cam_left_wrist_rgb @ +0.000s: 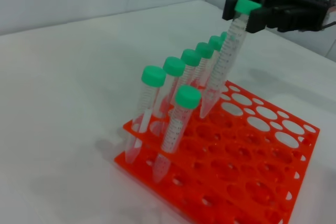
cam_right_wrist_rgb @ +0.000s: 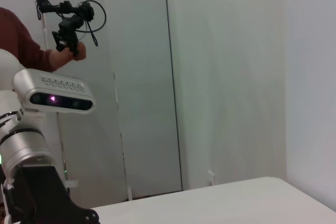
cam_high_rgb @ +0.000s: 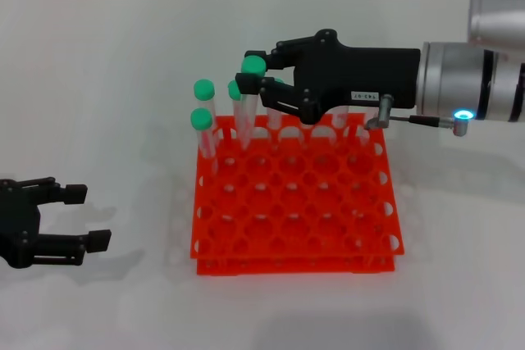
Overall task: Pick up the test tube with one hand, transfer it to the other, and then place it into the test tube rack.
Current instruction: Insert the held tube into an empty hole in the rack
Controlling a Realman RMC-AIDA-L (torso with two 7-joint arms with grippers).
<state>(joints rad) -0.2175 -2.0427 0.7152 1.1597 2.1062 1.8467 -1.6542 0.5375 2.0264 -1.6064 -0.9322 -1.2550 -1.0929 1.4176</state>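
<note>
My right gripper (cam_high_rgb: 253,73), black with a white label, is shut on the green cap of the test tube (cam_high_rgb: 246,108). It holds the tube tilted over the back left part of the orange-red test tube rack (cam_high_rgb: 295,202). In the left wrist view, the right gripper (cam_left_wrist_rgb: 247,10) holds the tube (cam_left_wrist_rgb: 226,56) with its tip down at a hole in the rack (cam_left_wrist_rgb: 252,156). Several other green-capped tubes (cam_left_wrist_rgb: 152,103) stand in the rack's back-left holes. My left gripper (cam_high_rgb: 89,215) is open and empty, low at the table's left.
The white table (cam_high_rgb: 98,63) stretches around the rack. The right wrist view shows a wall, my left wrist camera (cam_right_wrist_rgb: 55,95) and a person in a dark red top (cam_right_wrist_rgb: 21,45) at the far side.
</note>
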